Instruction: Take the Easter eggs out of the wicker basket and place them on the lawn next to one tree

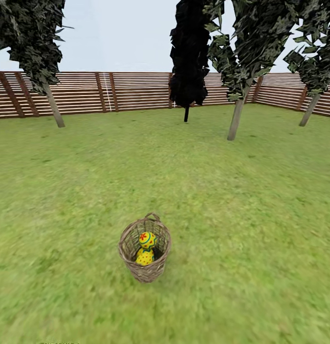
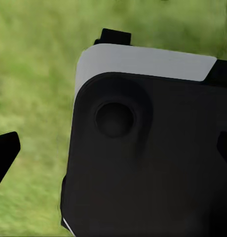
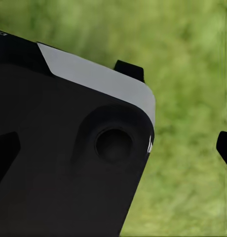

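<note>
The wicker basket [image 1: 145, 273] stands upright on the lawn [image 1: 241, 200], low in the head view and a little left of centre. Two Easter eggs show inside it, one [image 1: 147, 240] resting on the other [image 1: 145, 258]; anything deeper in the basket is hidden by the weave. A tree [image 1: 236, 119] with a grey-beige trunk stands far behind, to the right. In the left wrist view my left gripper [image 2: 113, 150] is open, its dark fingertips [image 2: 5, 154] at the frame's edges over grass. My right gripper [image 3: 113, 148] is likewise open, with fingertips [image 3: 224, 147] wide apart.
Two more pale-trunked trees stand at the far left [image 1: 54, 109] and far right [image 1: 309, 111]. A dark narrow conifer [image 1: 188, 62] rises at the back centre. A brown slat fence [image 1: 136, 91] closes the yard. A black and white robot body [image 2: 148, 148] sits close in both wrist views.
</note>
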Controlling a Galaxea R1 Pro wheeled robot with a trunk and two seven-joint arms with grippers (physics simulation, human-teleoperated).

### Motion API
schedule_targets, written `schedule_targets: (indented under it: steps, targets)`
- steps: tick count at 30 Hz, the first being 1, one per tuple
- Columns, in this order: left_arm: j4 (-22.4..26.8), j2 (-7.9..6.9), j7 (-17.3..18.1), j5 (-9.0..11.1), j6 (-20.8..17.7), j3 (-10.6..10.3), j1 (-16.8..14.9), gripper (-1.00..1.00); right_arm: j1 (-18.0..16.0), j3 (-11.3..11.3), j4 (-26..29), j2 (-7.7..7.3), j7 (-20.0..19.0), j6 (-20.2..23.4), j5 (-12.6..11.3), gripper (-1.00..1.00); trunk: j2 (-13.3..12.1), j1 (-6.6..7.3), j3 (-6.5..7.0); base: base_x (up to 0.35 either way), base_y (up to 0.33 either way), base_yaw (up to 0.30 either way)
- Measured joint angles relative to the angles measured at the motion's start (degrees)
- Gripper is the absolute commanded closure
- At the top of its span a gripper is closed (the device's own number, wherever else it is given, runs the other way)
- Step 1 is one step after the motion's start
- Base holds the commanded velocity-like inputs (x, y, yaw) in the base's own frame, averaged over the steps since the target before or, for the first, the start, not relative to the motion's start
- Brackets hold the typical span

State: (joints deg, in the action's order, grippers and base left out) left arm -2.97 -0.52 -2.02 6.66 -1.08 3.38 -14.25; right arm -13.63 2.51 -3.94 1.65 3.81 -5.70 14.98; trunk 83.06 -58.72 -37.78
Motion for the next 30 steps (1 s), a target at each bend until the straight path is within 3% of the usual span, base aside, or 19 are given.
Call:
schedule_targets:
  steps: [30]
  targets:
    - [0.0, 0.00, 0.0, 0.0, 0.0, 0.0, 0.0, -1.00, 0.0, 0.1, 0.1, 0.09, 0.0, 0.0, 0.0, -1.00, 0.0, 0.00, 0.00, 0.151, -0.311, 0.274]
